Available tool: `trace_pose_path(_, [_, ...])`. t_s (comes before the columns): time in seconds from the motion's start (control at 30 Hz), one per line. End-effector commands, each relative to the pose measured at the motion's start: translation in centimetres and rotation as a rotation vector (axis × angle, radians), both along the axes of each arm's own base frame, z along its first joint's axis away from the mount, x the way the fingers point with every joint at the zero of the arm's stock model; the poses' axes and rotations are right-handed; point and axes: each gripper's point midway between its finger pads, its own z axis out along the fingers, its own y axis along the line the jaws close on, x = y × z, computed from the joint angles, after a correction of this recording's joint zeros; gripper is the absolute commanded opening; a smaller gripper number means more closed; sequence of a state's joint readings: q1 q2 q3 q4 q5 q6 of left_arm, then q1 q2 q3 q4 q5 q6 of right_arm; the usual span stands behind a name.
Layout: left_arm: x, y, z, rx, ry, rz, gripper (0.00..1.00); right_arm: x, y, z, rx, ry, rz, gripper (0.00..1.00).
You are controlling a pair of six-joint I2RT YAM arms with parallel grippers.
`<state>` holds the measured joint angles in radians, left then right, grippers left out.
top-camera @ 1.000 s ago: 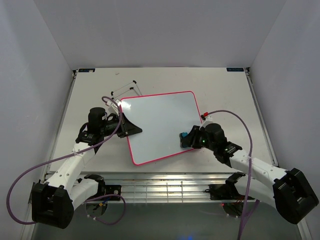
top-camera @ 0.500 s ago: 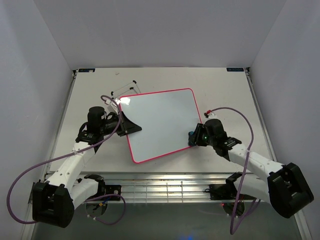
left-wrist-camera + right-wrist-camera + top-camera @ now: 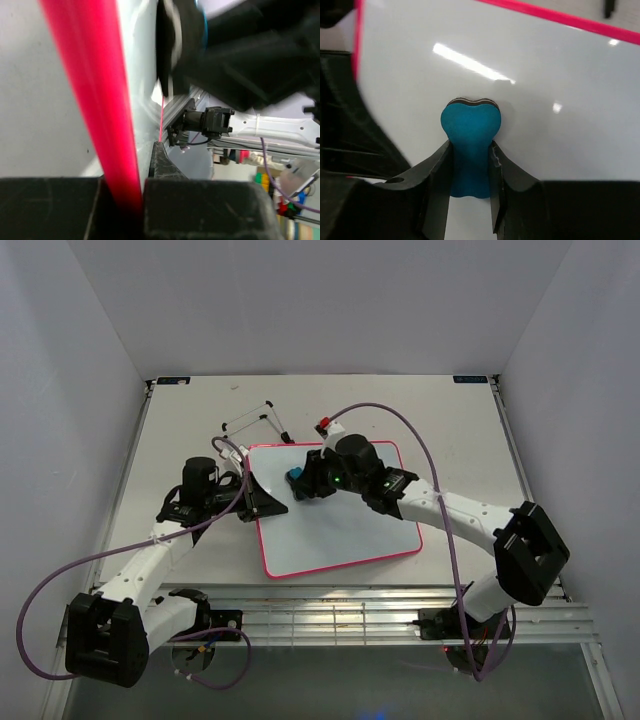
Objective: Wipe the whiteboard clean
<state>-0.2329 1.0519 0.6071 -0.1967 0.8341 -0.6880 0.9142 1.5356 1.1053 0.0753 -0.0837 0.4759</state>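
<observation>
Right end effector [image 3: 470,170] is closed tight around the waist of the blue eraser [image 3: 470,145], pressing its dark felt face down onto the whiteboard [image 3: 345,515] near the board's far-left corner, which looks like the grip you want for scrubbing. Over on the board's left edge, the left end effector [image 3: 262,502] is clamped onto the pink frame; the wrist view shows the frame running straight between its fingers [image 3: 200,210], so I'd judge it's there to pin the board against sliding. The board lies flat on the tabletop [image 3: 450,420], skewed, its long axis running from the left end effector's side off to the right, slightly turned. No writing shows on the surface I can see.
</observation>
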Motion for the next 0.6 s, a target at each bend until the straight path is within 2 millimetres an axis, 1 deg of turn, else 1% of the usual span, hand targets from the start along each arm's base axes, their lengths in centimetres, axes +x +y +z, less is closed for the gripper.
trace_pose_path(0.0, [-0.4,1.0,-2.5,0.146,-0.096,-0.025,0.0,1.4,-7.6,-8.6,-0.217,0.189,-0.175,0.08])
trace_pose_path(0.03, [-0.3,1.1,-2.7,0.156,-0.093,-0.015,0.0,0.2,-9.8,-11.5,-0.272,0.238,-0.195,0.08])
trace_pose_path(0.07, [-0.2,1.2,-2.7,0.16,-0.089,-0.012,0.0,-0.7,-12.4,-13.1,-0.31,0.272,-0.227,0.08])
trace_pose_path(0.1, [-0.1,1.2,-2.8,0.167,-0.09,-0.006,0.0,-0.9,-14.4,-13.6,-0.329,0.297,-0.259,0.08])
trace_pose_path(0.17, [0.0,1.3,-2.9,0.175,-0.083,0.001,0.0,-1.9,-17.2,-15.2,-0.384,0.33,-0.276,0.08])
trace_pose_path(0.2, [0.1,1.4,-3.0,0.179,-0.084,0.003,0.0,-2.6,-19.8,-16.4,-0.42,0.379,-0.314,0.08])
trace_pose_path(0.27, [0.1,1.5,-3.0,0.184,-0.086,0.01,0.0,-3.2,-22.1,-17.1,-0.458,0.391,-0.331,0.08])
trace_pose_path(0.3, [0.2,1.6,-2.9,0.187,-0.09,0.017,0.0,-3.5,-23.8,-17.4,-0.476,0.413,-0.365,0.08])
trace_pose_path(0.37, [0.2,1.6,-2.7,0.187,-0.102,0.024,0.0,-3.5,-24.7,-17.4,-0.492,0.411,-0.373,0.08])
trace_pose_path(0.47, [0.2,1.6,-2.6,0.186,-0.104,0.023,0.0,-3.1,-23.6,-16.5,-0.462,0.41,-0.339,0.08])
trace_pose_path(0.5, [0.1,1.6,-2.6,0.184,-0.103,0.019,0.0,-3.1,-22.9,-16.4,-0.446,0.421,-0.311,0.08])
trace_pose_path(0.53, [0.0,1.5,-2.6,0.179,-0.101,0.013,0.0,-2.2,-21.6,-15.2,-0.405,0.393,-0.29,0.08])
trace_pose_path(0.57, [0.0,1.5,-2.6,0.176,-0.102,0.01,0.0,-2.2,-20.1,-14.4,-0.366,0.374,-0.237,0.08])
